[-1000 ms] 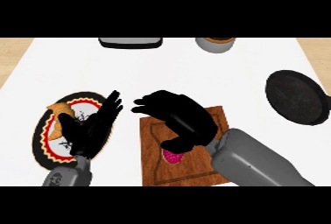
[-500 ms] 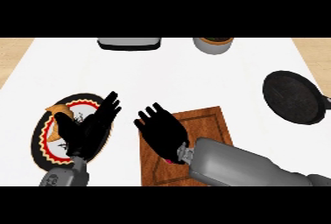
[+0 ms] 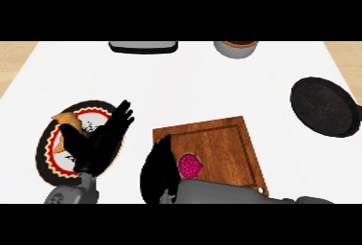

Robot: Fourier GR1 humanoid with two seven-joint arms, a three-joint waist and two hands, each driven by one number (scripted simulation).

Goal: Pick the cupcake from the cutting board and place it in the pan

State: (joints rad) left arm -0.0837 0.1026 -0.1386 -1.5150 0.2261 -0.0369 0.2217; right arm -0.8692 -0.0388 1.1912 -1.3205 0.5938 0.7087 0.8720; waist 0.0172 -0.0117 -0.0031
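Forearms enter from the 6 o'clock edge of the head view. Right hand (image 3: 158, 173) lies at the lower centre, on the left edge of the cutting board (image 3: 216, 139), seen side-on with its fingers straight and pointing toward 12 o'clock. It has hold of nothing. Its grey forearm covers the near part of the board.

Cupcake (image 3: 188, 165), with pink topping, sits on the board's near-left area, just beside the right hand at that hand's 3 o'clock. Whether the hand touches it cannot be told. None of the cupcake is hidden by the forearm.

Left hand (image 3: 99, 141) shows at the 8 o'clock side, open, fingers straight and pointing toward 1 o'clock. It holds nothing and lies over the right part of a plate (image 3: 48, 148) with a red, patterned rim. A piece of orange-brown food (image 3: 67, 118) sits at the plate's far edge.

Pan (image 3: 325, 107), dark and round, is at 3 o'clock, well apart from the board and holding nothing.

At the far edge, a grey tray-like object (image 3: 142, 46) lies at 11 o'clock, and a grey pot (image 3: 237, 48) stands at 1 o'clock, both cut off by the frame.
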